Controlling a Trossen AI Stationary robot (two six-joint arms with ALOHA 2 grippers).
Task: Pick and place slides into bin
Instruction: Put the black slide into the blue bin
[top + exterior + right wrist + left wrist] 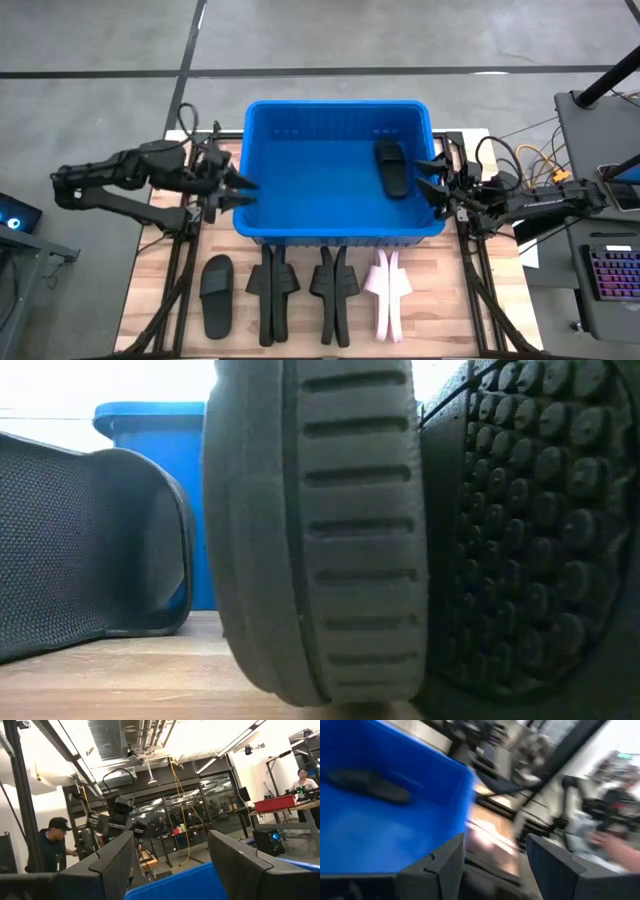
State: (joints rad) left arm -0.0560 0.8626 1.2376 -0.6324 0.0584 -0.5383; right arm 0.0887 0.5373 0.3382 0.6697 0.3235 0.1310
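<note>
At the bin's (262, 215) walls — both claws gaping, empty.

High view: straight down from above, taking in the whole bench (150, 300), the bin (340, 170) and both arms.
Low view: at bench-top level, pressed close against black slides (320, 530); the bin's wall shows behind.
Left wrist view: looks past its own fingers (445, 865) over the bin's rim and interior.
Right wrist view: tilted up into the room, the bin's rim low in frame.
Shared: all four views catch the bin.
</note>
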